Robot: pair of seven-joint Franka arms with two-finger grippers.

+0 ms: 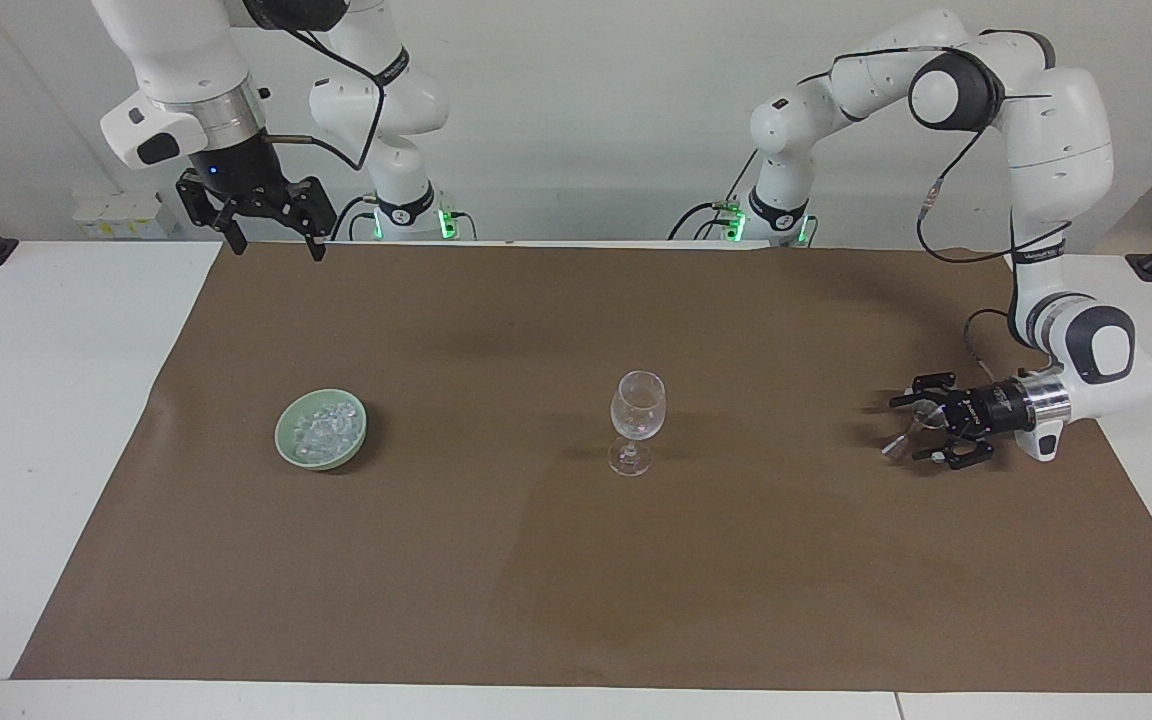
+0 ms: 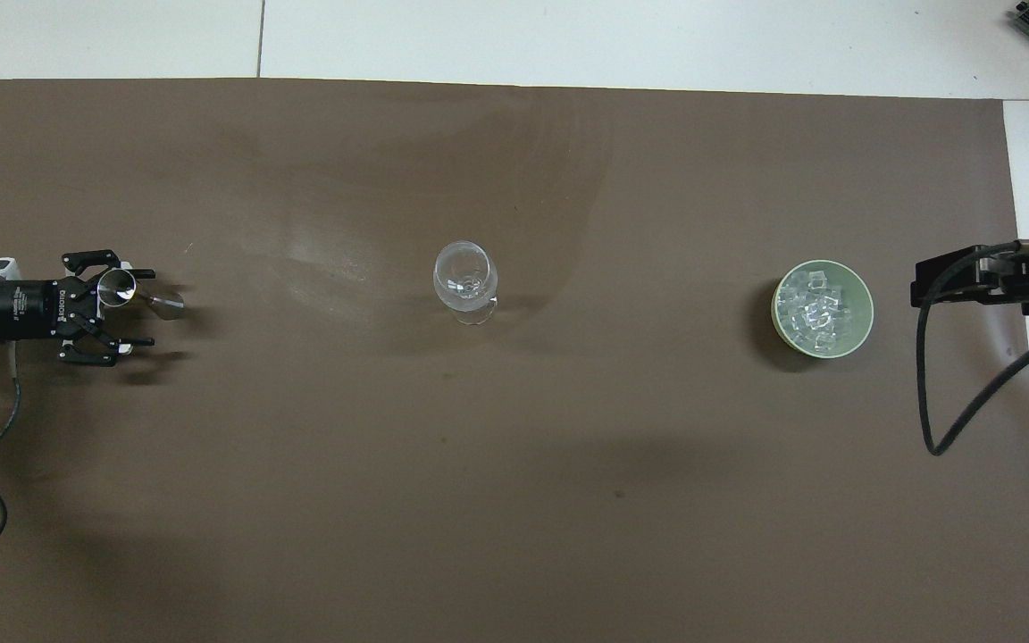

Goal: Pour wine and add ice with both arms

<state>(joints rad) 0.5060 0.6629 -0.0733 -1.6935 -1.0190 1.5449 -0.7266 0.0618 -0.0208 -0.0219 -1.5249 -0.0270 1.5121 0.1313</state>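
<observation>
Overhead view: ice [image 2: 816, 308] fills a green bowl [image 2: 863, 295] at three o'clock from the wine glass [image 2: 464, 281]. Left gripper [image 2: 126, 308], at nine o'clock, spreads open around a small metal cup [image 2: 117, 288]. Right gripper [image 1: 271, 240] hangs open, waiting above the bench [image 1: 56, 400].

Matt brown paper sheet [image 1: 536, 560]; clear glossy wine glass [image 1: 636, 412].
</observation>
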